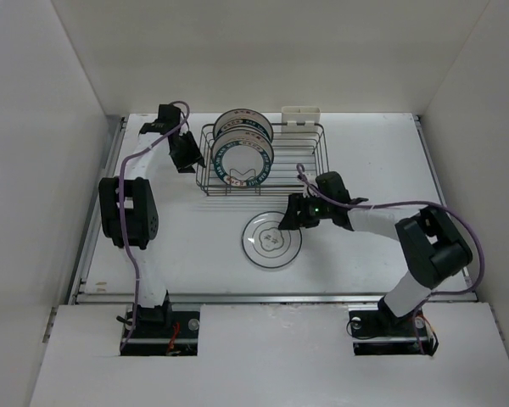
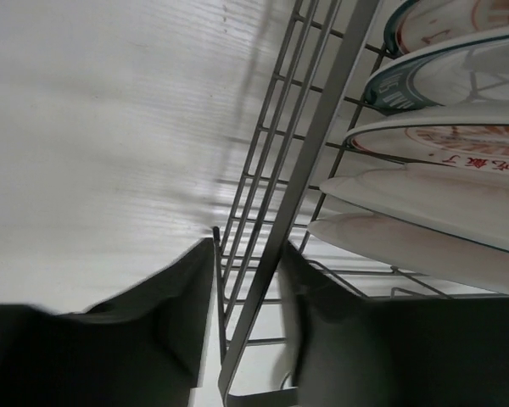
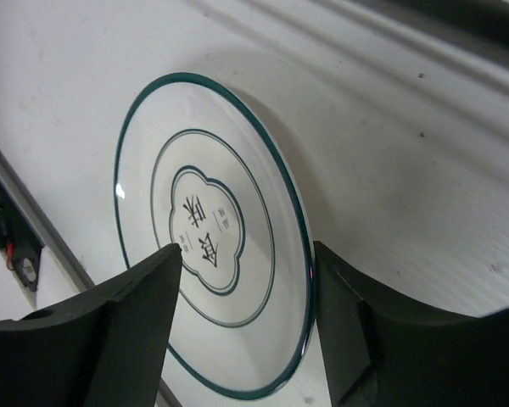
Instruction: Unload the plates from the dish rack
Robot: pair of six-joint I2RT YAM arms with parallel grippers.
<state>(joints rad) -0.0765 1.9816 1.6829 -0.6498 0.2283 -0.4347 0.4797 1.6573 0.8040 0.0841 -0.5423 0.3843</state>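
The right pincer (image 3: 246, 254) stands wide over a teal-rimmed plate (image 3: 212, 229) lying flat on the table (image 1: 382, 153) just in front of the dish rack (image 1: 321, 170). It should rise straight up, clear of the plate's rim, before swinging toward the rack. The left pincer (image 2: 246, 254), narrowly parted, straddles the rack's left wall wire. More plates (image 1: 242, 154) stand upright in the rack's left half. The table is white, and plain white walls (image 1: 263, 51) rise behind the rack.

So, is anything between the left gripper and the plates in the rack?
Yes. The wire end wall of the dish rack runs between the fingers of the left gripper, and the plates stand upright beyond it, inside the rack. From this side the wires block them; from above, nothing visible covers them.
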